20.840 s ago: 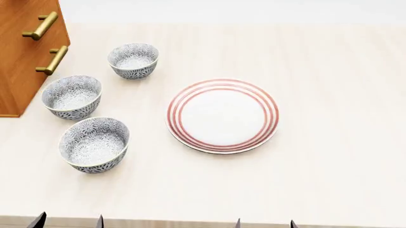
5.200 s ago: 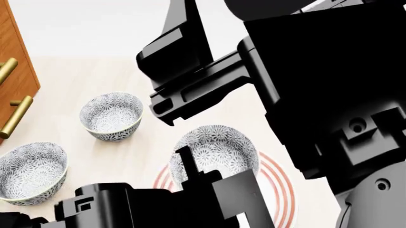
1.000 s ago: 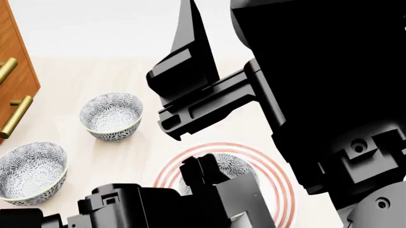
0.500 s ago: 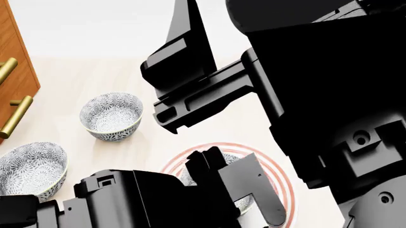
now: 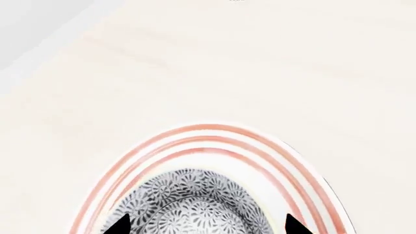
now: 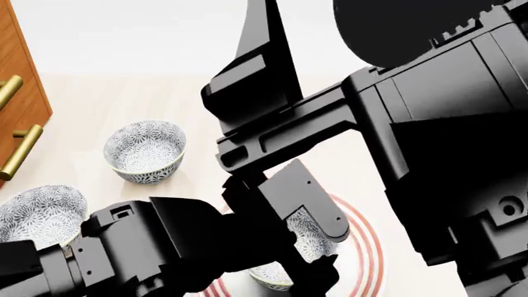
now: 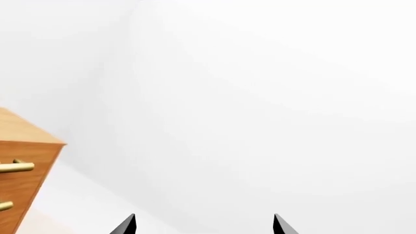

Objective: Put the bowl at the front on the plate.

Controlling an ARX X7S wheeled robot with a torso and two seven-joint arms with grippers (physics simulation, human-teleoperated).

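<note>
The bowl, white with a dense grey-blue floral pattern, sits upright on the plate, a wide white plate with three thin red rings. My left gripper is open above it. One fingertip overlaps the bowl's rim and the other is clear of it. In the head view the bowl shows only in parts behind one black finger of that gripper, with the plate's rings to its right. My right gripper is open and empty, raised and facing a white wall.
Two more patterned bowls stand on the pale table at the left, one further back and one nearer. A wooden cabinet with brass handles is at the far left. My right arm blocks much of the head view.
The bowl came down onto the plate. My left gripper has since opened and lifted a little off it. The right arm has shifted slightly to the right.
</note>
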